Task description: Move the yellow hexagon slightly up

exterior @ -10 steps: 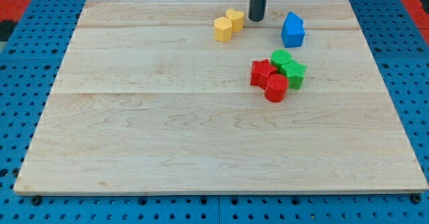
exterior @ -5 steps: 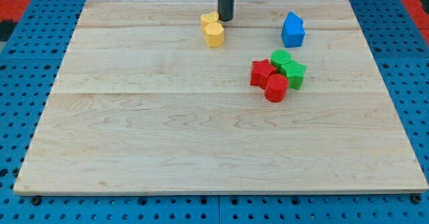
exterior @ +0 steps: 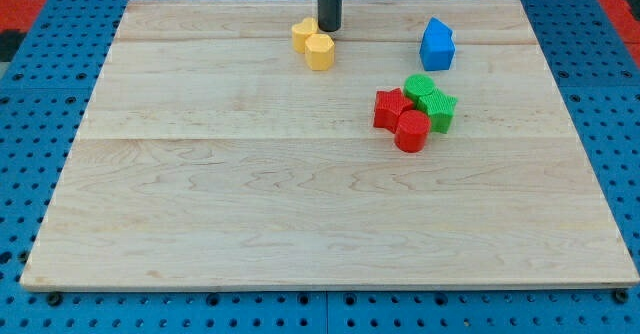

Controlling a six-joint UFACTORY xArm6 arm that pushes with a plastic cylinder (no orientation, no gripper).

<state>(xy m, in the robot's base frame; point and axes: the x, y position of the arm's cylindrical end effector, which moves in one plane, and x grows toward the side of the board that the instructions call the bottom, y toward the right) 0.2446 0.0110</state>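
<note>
My tip (exterior: pixel 329 28) sits near the worktop's (exterior: pixel 250 204) top edge, just above-right of the yellow hexagon (exterior: pixel 320 51), w/ another yellow block (exterior: pixel 304 35) touching its top-left. I've no jaws, just a rod. Blue block (exterior: pixel 437 44) sits well apart, at right.

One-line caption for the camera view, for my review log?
My tip rests just above-right of the yellow hexagon and its yellow neighbour near the wooden board's top edge.
</note>
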